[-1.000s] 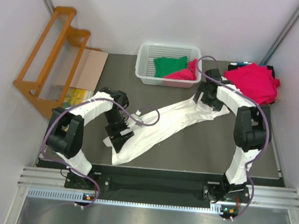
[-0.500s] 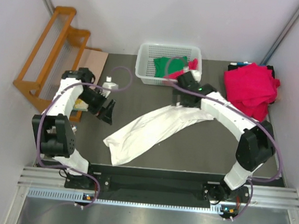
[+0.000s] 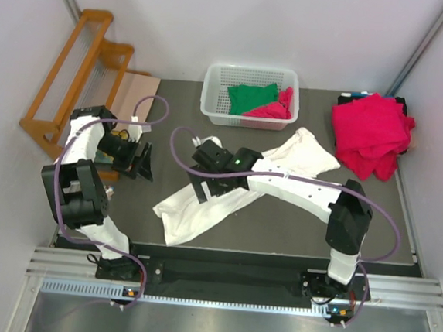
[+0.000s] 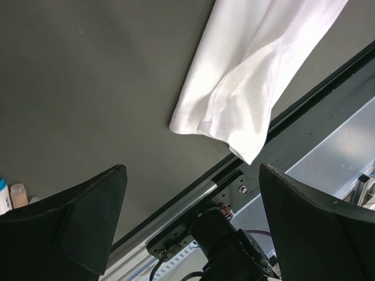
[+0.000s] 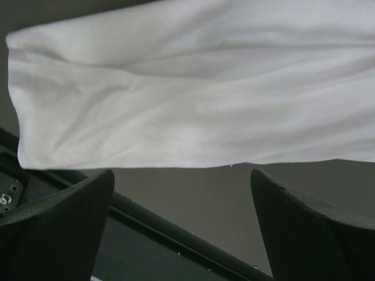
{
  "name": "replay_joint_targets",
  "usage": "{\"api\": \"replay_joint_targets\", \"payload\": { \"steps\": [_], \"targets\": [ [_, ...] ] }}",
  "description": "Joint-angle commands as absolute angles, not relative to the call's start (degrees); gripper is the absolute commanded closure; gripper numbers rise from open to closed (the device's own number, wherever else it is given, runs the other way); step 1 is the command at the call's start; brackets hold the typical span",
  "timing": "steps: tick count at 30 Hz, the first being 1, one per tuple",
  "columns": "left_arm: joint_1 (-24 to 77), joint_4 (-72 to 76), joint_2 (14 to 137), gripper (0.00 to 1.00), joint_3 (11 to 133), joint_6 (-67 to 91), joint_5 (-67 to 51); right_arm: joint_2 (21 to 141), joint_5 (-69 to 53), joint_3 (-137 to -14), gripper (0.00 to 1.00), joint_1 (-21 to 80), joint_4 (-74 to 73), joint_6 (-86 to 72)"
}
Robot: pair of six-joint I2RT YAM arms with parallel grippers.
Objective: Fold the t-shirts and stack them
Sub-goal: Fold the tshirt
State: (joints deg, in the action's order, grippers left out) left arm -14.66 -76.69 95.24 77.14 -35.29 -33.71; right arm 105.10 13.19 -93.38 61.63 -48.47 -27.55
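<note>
A large white t-shirt [image 3: 243,182] lies stretched out diagonally on the dark table, from the near left to the far right. My right gripper [image 3: 203,186] hovers open and empty over its left-middle part. In the right wrist view the shirt [image 5: 193,88] fills the top, above the gripper [image 5: 181,172]. My left gripper [image 3: 144,163] is open and empty, left of the shirt and apart from it. Its view shows the shirt's near end [image 4: 252,88] beyond the gripper [image 4: 192,168]. A green shirt [image 3: 251,97] and a crimson-pink shirt [image 3: 274,108] lie in the basket. A pile of crimson-pink shirts [image 3: 372,131] sits far right.
The white lattice basket [image 3: 212,95] stands at the back centre. A wooden rack [image 3: 73,83] and a cardboard sheet [image 3: 134,100] stand off the table's left side. The table's front rail [image 4: 193,193] runs near the shirt's near end.
The left gripper has left the shirt's near end and swung away left. The right gripper has left the shirt's far end and moved left along it to the left-middle.
</note>
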Motion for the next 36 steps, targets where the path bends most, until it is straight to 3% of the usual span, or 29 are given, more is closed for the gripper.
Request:
{"api": "replay_joint_targets", "payload": {
  "steps": [1, 9, 16, 23, 31, 36],
  "targets": [
    [-15.7, -78.9, 94.7, 0.02, 79.4, -34.0, -36.5, 104.3, 6.8, -93.3, 0.0, 67.2, -51.7, -24.2],
    [-20.4, -74.3, 96.9, 0.02, 81.6, -27.4, -37.3, 109.2, 8.1, -100.0, 0.0, 74.3, -54.2, -17.4],
    [-31.6, -74.4, 96.2, 0.02, 87.6, -27.2, -39.2, 120.0, 9.5, -112.0, 0.0, 75.3, -58.2, -15.1],
    [-32.2, -72.2, 92.7, 0.02, 82.3, -29.4, -39.6, 133.1, 11.2, -127.5, 0.0, 74.4, -62.6, -14.9],
    [-31.7, -80.7, 93.7, 0.02, 81.9, -39.2, -45.2, 133.9, 9.5, -126.4, 0.0, 74.3, -61.7, -15.1],
    [-30.8, -82.1, 93.3, 0.02, 82.0, -40.7, -46.8, 125.3, 8.6, -115.2, 0.0, 74.4, -58.8, -16.6]
  ]
}}
